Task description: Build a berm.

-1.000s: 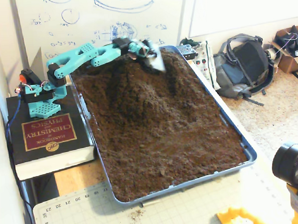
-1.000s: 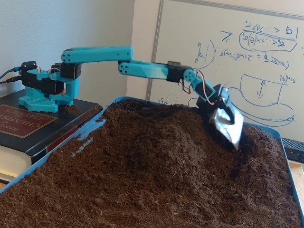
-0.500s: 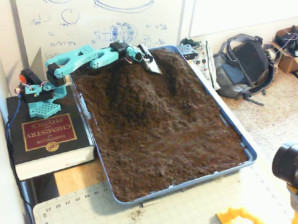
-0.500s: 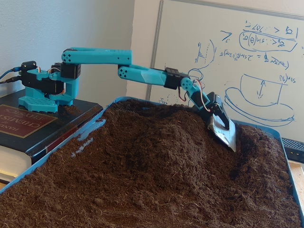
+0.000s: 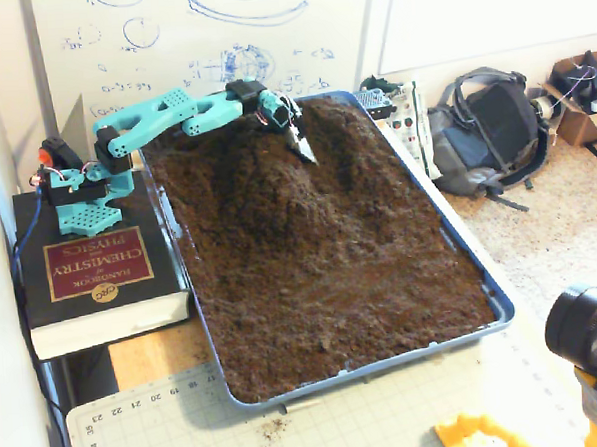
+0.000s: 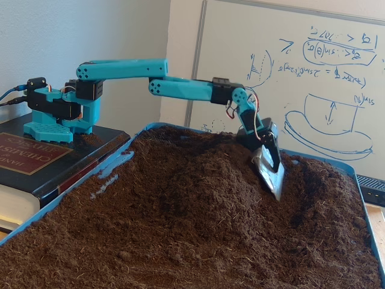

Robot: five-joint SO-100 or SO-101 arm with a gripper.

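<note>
The berm [image 5: 277, 200] rises toward 12 o'clock in the blue tray [image 5: 471, 265]. The pincer [image 6: 269, 170] carries a metal scoop blade [image 6: 271, 171]; its opening I cannot tell. Best to push soil sideways onto the ridge, shallow and slow.

Tray [image 5: 468, 258]: berm [image 5: 266, 180] toward far-left corner, scoop [image 5: 300, 141] at its far right flank. Arm base [image 5: 82, 200] on book [image 5: 91, 274], outside tray's left edge.
</note>
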